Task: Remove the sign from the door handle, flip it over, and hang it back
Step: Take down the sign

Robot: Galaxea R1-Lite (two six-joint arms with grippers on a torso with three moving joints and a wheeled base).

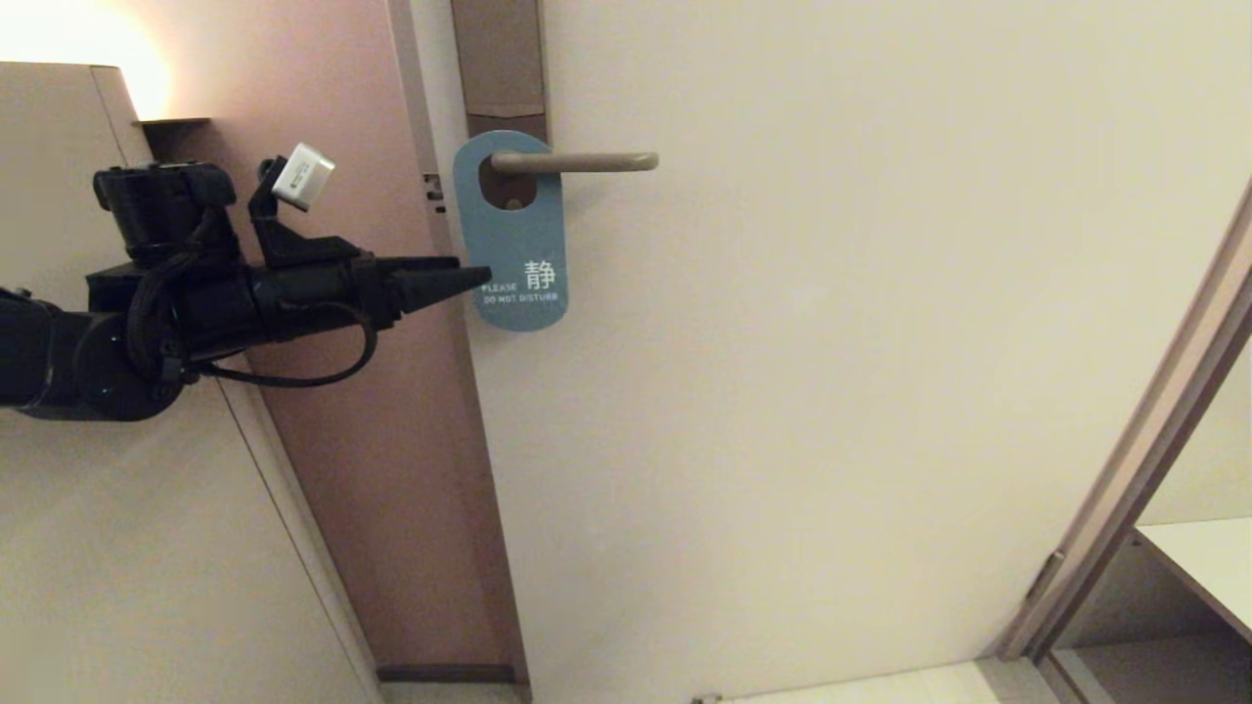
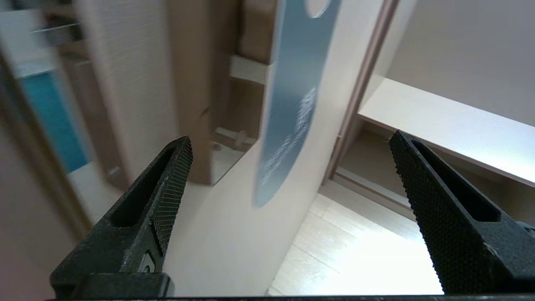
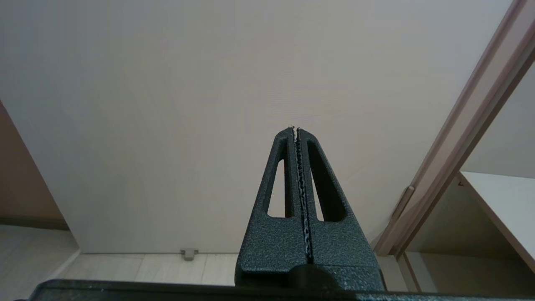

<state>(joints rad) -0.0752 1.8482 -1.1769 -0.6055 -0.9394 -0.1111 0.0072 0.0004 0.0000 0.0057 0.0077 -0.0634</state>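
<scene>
Sign (image 1: 518, 244) blue-side-out on door handle (image 1: 577, 162), left tool (image 1: 484, 277) released beside it.

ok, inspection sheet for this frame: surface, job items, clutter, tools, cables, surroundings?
Surface: pale flat door, bare.
Job items: blue rounded door-hanger sign with white text hangs on the slim beige metal lever handle, blue side out.
Clutter: nothing seen.
Tools: left tool open, at the sign's lower left edge, gripping nothing; right tool shut, empty, facing the door.
Cables: black cable loops under the left arm.
Surroundings: brown door frame; white shelf at right.
</scene>
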